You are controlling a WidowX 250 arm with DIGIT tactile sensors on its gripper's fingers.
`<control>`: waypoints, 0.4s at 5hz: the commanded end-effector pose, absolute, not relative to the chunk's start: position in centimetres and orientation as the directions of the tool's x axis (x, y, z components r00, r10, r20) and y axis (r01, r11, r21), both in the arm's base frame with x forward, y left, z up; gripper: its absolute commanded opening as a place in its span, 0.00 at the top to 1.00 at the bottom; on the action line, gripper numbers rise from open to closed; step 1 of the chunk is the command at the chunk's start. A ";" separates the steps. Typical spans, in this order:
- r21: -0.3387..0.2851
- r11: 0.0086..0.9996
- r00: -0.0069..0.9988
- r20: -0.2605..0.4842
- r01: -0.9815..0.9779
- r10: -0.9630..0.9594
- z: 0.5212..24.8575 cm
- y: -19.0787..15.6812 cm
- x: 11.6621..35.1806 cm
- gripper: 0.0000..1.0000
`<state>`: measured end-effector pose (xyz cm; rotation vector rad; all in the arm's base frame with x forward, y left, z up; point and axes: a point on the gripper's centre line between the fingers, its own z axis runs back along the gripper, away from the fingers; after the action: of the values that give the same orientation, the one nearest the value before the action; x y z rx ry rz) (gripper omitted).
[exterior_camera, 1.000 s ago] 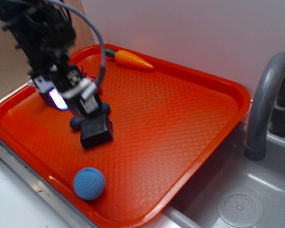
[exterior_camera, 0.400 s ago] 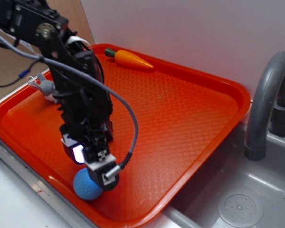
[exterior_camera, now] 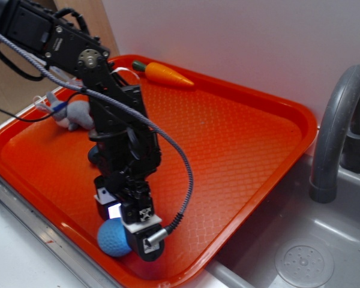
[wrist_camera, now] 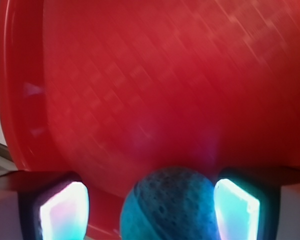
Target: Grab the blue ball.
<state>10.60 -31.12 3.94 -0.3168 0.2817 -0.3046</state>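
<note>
The blue ball is a light-blue dimpled sphere resting on the red tray near its front edge. My gripper hangs tilted over it, open, with one finger on each side. In the wrist view the ball sits between the two glowing pads, close to the right pad and with a gap to the left one. My arm hides the top and right of the ball in the exterior view.
An orange toy carrot lies at the tray's far edge. A grey stuffed toy sits at the left behind my arm, with a dark blue piece partly hidden. A grey faucet and sink stand to the right.
My gripper has travelled from the black block at the tray's left to the front edge and dropped down around the blue ball. The ball has moved slightly to the right.
</note>
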 end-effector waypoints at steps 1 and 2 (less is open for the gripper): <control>-0.231 0.905 0.892 -0.203 0.357 -0.404 4.9 -31.8 8.9 1.00; -0.211 0.916 0.912 -0.159 0.343 -0.378 6.4 -30.1 9.8 1.00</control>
<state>10.49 -29.62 4.16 -0.1437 0.2283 -0.3578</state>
